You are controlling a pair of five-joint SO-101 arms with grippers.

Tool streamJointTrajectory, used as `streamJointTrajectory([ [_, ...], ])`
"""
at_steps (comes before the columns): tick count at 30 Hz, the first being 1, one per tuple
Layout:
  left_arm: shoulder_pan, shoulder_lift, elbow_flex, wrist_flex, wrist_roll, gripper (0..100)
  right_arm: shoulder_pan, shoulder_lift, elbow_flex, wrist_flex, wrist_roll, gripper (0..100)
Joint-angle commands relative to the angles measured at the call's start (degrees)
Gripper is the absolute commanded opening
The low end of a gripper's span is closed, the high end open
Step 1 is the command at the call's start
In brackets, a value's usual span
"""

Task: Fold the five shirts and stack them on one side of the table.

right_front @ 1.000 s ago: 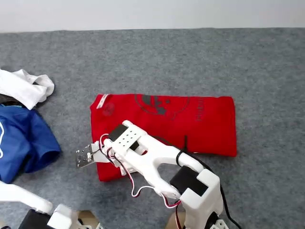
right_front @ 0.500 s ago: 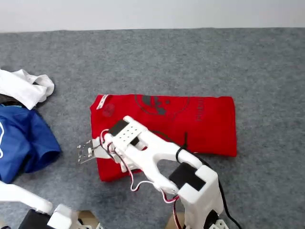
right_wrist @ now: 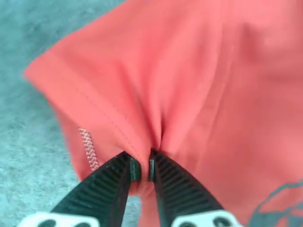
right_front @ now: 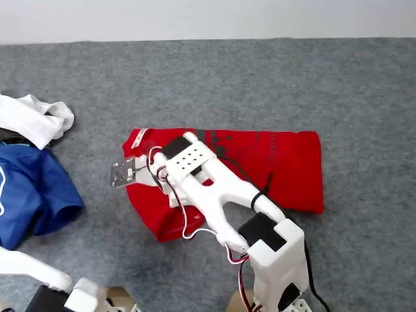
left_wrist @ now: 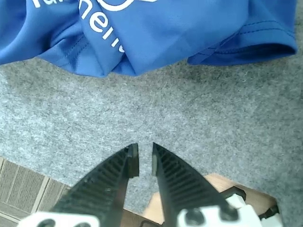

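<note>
Red cloth was pinched between the right jaws: a raised ridge of the red shirt (right_wrist: 199,71), just beside a stitched hem, was gathered and clamped at their tips. Under those jaws the near corner of the shirt was drawn up and puckered. The rest of the shirt was spread flat on the grey table (right_front: 273,78), stretching away from the jaws beneath the right arm (right_front: 224,195).

The left jaws were drawn almost together, with a narrow slit between them and nothing held. They were held low over bare table. A crumpled blue shirt (left_wrist: 142,28) lay just ahead of them, apart from the tips, and a white shirt (right_front: 36,120) was bunched beyond it.

The red shirt was judged to be light, soft and limp. No shape of its own would be kept by it, and whatever was not lifted would be dragged across the rough table and might bunch there. A thin single layer could be slipped from the tips, so the hem or a seam, where the cloth is doubled, was judged the better place to be gripped. A corner hold was thought best for a straight fold, with the opposite edge left to be weighed down by the cloth itself.
</note>
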Motion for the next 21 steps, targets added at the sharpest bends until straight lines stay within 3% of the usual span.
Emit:
streamJointTrajectory([
  [1, -0.26, -1.93, -0.22, -0.79, -0.26, 5, 1.45, -0.75, -4.57, -0.57, -1.67, 1.3],
  [10, -0.26, -1.93, -0.22, -0.79, -0.09, 5, 4.35, 7.69, -18.90, 2.95, -4.13, 1.3],
  [21, -0.18, -1.93, -0.22, -0.79, -0.09, 5, 1.36, 11.03, -32.70, 17.63, -4.92, 1.3],
])
